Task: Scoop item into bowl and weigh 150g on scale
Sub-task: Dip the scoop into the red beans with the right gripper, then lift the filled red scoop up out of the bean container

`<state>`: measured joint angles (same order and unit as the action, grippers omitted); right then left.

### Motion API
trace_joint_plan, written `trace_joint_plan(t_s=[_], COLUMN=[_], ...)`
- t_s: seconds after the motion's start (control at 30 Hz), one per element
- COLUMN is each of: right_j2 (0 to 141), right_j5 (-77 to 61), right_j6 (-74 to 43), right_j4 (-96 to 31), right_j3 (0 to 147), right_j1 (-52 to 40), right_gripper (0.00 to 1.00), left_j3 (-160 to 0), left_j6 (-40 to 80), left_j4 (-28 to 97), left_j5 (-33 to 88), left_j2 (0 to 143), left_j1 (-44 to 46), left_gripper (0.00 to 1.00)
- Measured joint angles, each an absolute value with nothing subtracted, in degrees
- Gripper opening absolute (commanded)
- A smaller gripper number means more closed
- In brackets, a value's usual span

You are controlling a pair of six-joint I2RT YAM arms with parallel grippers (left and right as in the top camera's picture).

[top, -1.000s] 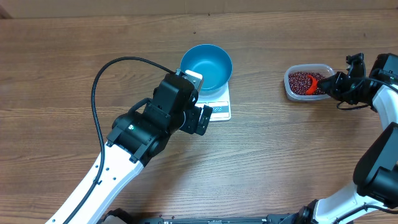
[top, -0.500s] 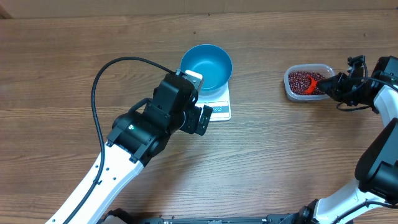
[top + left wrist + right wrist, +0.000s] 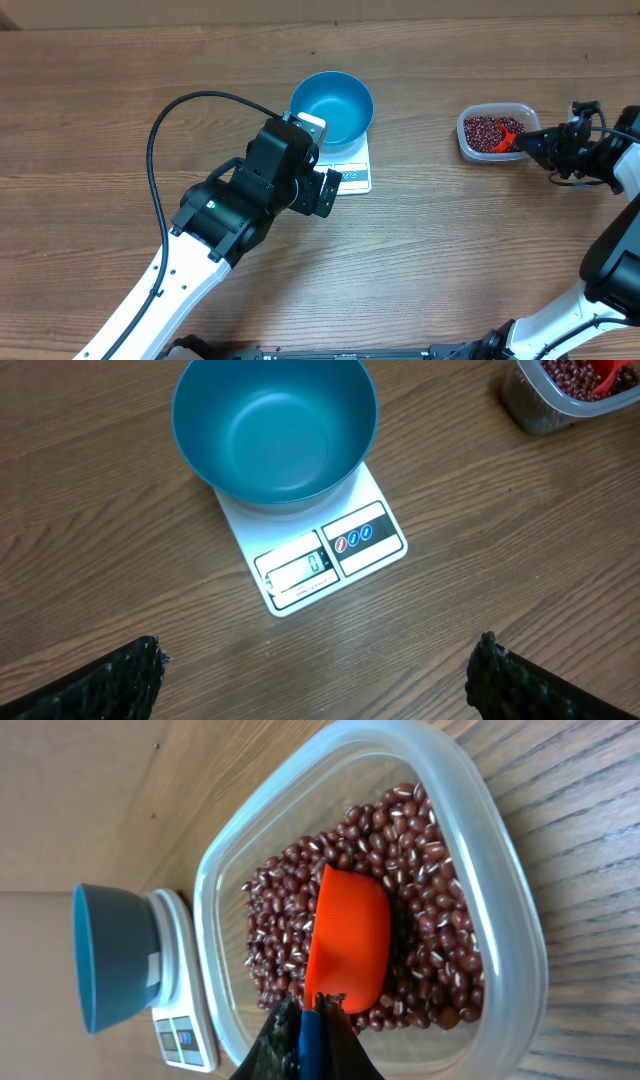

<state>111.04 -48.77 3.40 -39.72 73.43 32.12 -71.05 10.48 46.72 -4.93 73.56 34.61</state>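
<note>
R fingers [image 3: 312, 1025] clamped on scoop [image 3: 345, 945] handle, cup dug into beans [image 3: 430, 970] just ahead, prob. to load. L fingers [image 3: 315, 660] wide open, empty, above worktop [image 3: 100, 560]; bowl [image 3: 275, 430] on scale [image 3: 330, 555] just beyond, so pour path's free.

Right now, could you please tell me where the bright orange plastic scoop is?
The orange scoop lies on the overhead view's right side, on the dark red beans inside the clear plastic container, its handle gripped by the right fingers.
</note>
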Motion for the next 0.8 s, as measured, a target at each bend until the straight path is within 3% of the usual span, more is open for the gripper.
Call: trace_joint_plan(t_s=[0.8], right_j2=[111.1], right_j5=[-60.3], right_j6=[4.3], right_j4=[-39.8], right_j3=[73.3], right_j1=[36.0], right_gripper=[0.04], left_j3=[-71.0], left_j6=[10.5], left_j4=[46.7], left_j5=[-4.9], left_j2=[73.6], left_j1=[34.6], left_gripper=[1.0])
